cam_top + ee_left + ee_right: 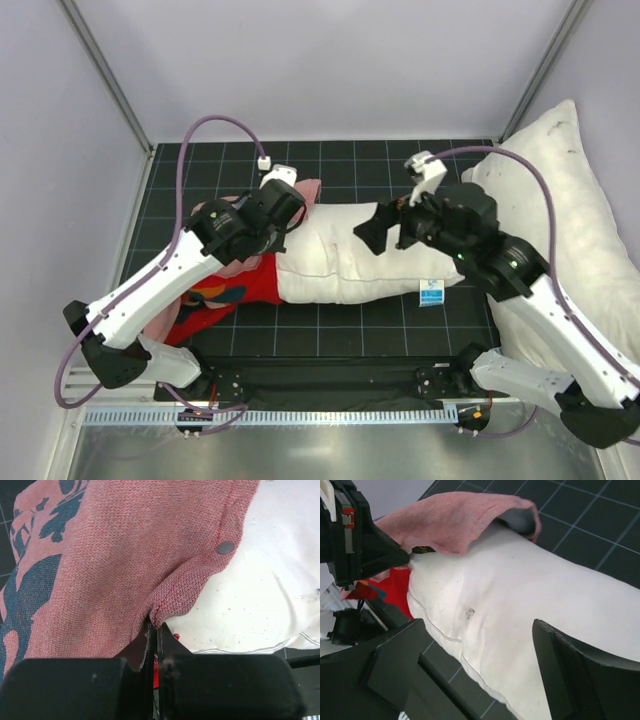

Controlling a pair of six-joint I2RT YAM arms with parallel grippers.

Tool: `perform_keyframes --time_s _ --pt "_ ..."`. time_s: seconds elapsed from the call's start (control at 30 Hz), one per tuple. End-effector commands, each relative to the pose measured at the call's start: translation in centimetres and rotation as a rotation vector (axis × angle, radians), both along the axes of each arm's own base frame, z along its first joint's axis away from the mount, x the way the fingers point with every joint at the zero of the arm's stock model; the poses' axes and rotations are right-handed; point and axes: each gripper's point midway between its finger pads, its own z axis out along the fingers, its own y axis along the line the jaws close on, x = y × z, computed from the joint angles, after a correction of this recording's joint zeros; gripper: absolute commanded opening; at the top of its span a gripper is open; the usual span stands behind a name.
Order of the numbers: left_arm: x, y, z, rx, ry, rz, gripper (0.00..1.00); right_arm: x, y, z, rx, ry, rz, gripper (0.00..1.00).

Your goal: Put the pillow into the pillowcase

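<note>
The white pillow (350, 262) lies across the middle of the black grid mat, its left end under the pillowcase's (222, 292) opening. My left gripper (292, 218) is shut on the pillowcase's hem. In the left wrist view its tips (155, 628) pinch the pink reverse fabric (125, 555) right where it meets the pillow (260, 595). Above the pillow's middle my right gripper (385, 232) is open. From the right wrist, its fingers (477, 630) straddle the pillow (520, 590) without holding it. The pink pillowcase edge (455, 520) drapes over the pillow's left end.
A larger white pillow (572, 200) leans along the right wall beside my right arm. A small blue tag (431, 291) sticks out at the pillow's near right corner. A metal snap (225, 547) sits on the pillowcase hem. The mat's front edge (330, 362) runs just ahead of the arm bases.
</note>
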Motion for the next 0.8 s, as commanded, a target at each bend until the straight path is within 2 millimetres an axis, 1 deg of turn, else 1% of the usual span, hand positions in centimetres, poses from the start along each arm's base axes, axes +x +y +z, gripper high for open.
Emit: perform_keyframes --time_s 0.0,0.03,0.07,0.1,0.13,0.2,0.23,0.27,0.33,0.37,0.4,0.47,0.5,0.53,0.57,0.6,0.63,0.67,0.7,0.73,0.77 --pt "1.4 -0.1 1.4 -0.053 -0.047 0.001 0.0 -0.2 -5.6 -1.8 -0.083 0.05 -0.264 1.0" --pt "1.4 -0.2 1.3 -0.052 -0.043 0.003 0.0 -0.4 -6.7 -2.7 -0.105 0.067 -0.31 1.0" --pt "1.5 -0.3 1.0 -0.05 -0.035 0.002 0.0 -0.6 -8.6 -3.9 -0.132 0.078 -0.393 1.0" --pt "1.5 -0.5 0.8 -0.052 -0.029 -0.004 0.0 -1.1 -10.0 -5.5 -0.16 0.131 -0.448 1.0" --pt "1.4 -0.6 0.8 -0.058 -0.026 -0.009 0.0 -1.3 -11.1 -6.4 -0.178 0.152 -0.5 1.0" --pt "1.3 -1.0 0.7 -0.077 -0.016 -0.022 0.0 -2.0 -14.3 -8.9 -0.234 0.19 -0.621 1.0" --pt "1.3 -1.1 0.8 -0.086 -0.021 -0.022 0.01 -2.1 -15.1 -9.4 -0.233 0.2 -0.658 1.0" --pt "1.3 -1.2 0.9 -0.089 -0.022 -0.025 0.0 -2.3 -15.9 -10.8 -0.254 0.218 -0.681 1.0" --pt "1.2 -1.2 1.1 -0.096 -0.025 -0.025 0.0 -2.2 -16.2 -11.3 -0.21 0.226 -0.684 1.0" --pt "1.3 -1.1 1.2 -0.098 -0.027 -0.02 0.0 -2.2 -15.7 -11.9 -0.196 0.242 -0.658 1.0" --pt "1.2 -1.1 1.3 -0.104 -0.026 -0.022 0.0 -2.0 -14.8 -12.0 -0.169 0.251 -0.621 1.0" --pt "1.1 -1.2 1.4 -0.111 -0.025 -0.023 0.0 -1.8 -14.3 -13.2 -0.174 0.285 -0.613 1.0" --pt "0.9 -1.3 1.4 -0.117 -0.015 -0.03 0.01 -1.5 -13.8 -13.5 -0.165 0.29 -0.595 1.0" --pt "0.8 -1.4 1.5 -0.125 -0.015 -0.036 0.0 -1.5 -12.4 -14.3 -0.158 0.334 -0.536 0.99" --pt "0.6 -1.5 1.8 -0.141 -0.012 -0.043 0.0 -1.5 -11.7 -14.8 -0.147 0.35 -0.504 0.88" --pt "0.4 -1.8 2.0 -0.158 -0.005 -0.054 0.0 -1.1 -10.6 -14.5 -0.111 0.349 -0.465 0.61" --pt "-0.1 -2.4 2.5 -0.199 0.008 -0.085 0.0 -1.5 -9.0 -14.3 -0.074 0.373 -0.388 0.47" --pt "-0.6 -3.1 2.9 -0.228 0.019 -0.117 0.0 -1.7 -8.2 -13.7 -0.035 0.375 -0.354 0.36" --pt "-1.1 -3.8 3.4 -0.257 0.027 -0.159 0.0 -1.4 -7.3 -12.4 0.01 0.346 -0.315 0.19" --pt "-2.6 -5.3 4.0 -0.325 0.074 -0.246 0.0 -2.0 -6.2 -10.3 0.072 0.321 -0.244 0.13" --pt "-3.1 -6.1 5.4 -0.372 0.066 -0.29 0.0 -2.2 -5.7 -8.7 0.112 0.292 -0.212 0.08"
